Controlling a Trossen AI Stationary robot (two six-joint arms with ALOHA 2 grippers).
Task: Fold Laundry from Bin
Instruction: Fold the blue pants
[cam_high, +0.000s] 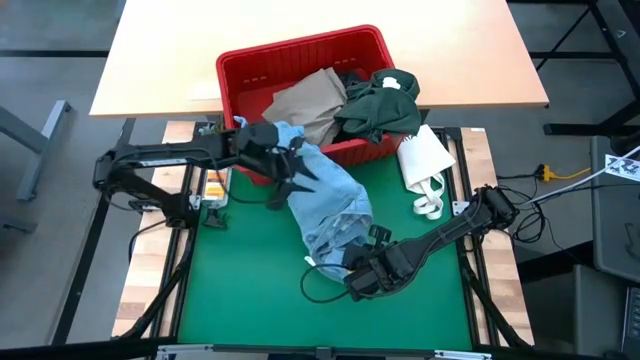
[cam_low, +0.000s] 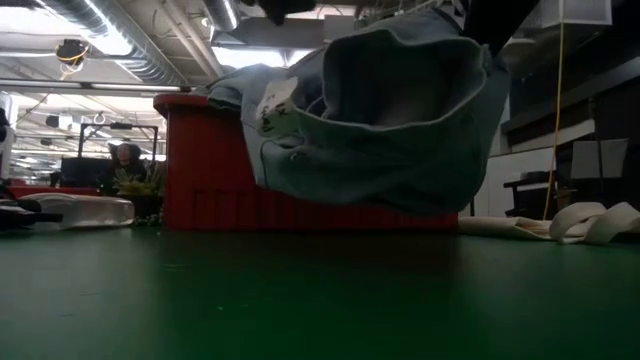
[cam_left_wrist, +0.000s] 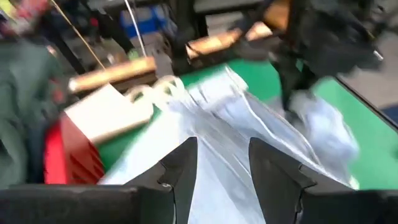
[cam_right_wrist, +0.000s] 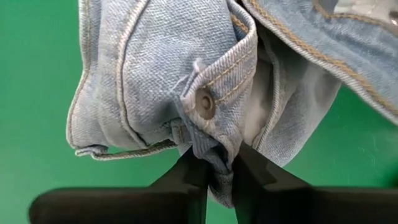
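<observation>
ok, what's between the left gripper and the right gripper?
High view: only the light blue jeans, stretched from the left gripper at the red bin to the right gripper, which pinches the waistband.

an industrial robotics lab or workshop. exposed silver ducts and strip lights run along a bare ceiling. a green mat covers a metal-framed workbench, a wooden table stands behind it, and a yellow cable trails across grey floor.
</observation>
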